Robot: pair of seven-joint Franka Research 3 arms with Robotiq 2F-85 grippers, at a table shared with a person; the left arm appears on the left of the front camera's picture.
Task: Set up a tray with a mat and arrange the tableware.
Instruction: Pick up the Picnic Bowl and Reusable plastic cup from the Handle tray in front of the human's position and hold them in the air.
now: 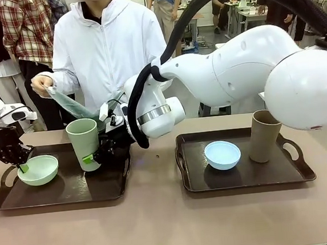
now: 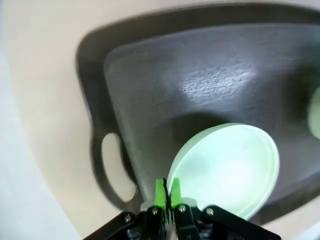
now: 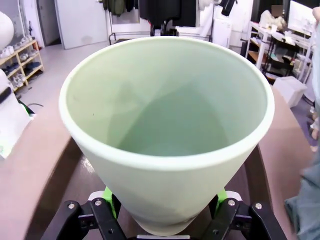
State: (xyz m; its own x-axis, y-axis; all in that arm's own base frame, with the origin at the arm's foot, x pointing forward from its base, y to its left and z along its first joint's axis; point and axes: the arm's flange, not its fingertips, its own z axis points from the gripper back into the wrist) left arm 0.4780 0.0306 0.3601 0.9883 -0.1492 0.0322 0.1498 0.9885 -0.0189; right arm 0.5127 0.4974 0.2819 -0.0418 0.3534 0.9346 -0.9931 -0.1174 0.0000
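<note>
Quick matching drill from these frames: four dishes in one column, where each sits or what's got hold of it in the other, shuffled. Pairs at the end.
Things:
1. green bowl
2. green cup
3. blue bowl
4. brown cup

Places or states:
A. on the right tray, by its right handle
B. rim pinched by the left gripper
C. on the right tray, left half
D. between the fingers of the right gripper

Pairs: 1-B, 2-D, 3-C, 4-A
</note>
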